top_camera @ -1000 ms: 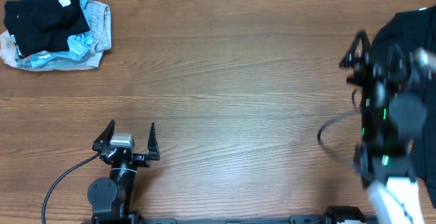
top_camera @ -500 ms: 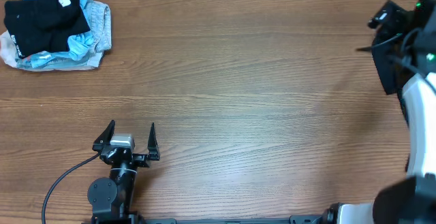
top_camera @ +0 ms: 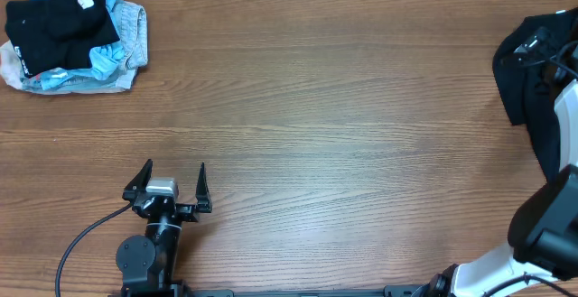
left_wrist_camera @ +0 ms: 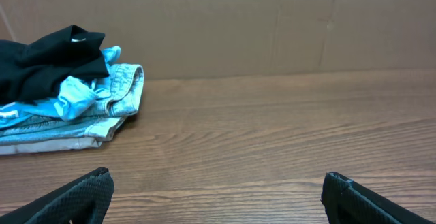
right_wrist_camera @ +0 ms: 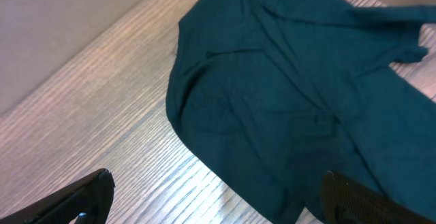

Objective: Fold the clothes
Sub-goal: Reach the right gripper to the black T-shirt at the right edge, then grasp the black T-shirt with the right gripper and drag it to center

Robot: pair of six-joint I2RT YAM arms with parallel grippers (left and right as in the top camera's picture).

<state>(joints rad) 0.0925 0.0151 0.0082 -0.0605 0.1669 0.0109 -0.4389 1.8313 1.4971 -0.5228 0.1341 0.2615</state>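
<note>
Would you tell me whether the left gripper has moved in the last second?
No. The left gripper sits in the same spot, unchanged against the clothes pile at the far left corner.

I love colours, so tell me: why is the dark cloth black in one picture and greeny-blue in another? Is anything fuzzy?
Overhead view: the dark crumpled garment looks black under even light. Right wrist view: it shows teal, probably that camera's colour tint, with its folds sharp. Left wrist view: the pile of black and light blue clothes is clear, no glare.
</note>
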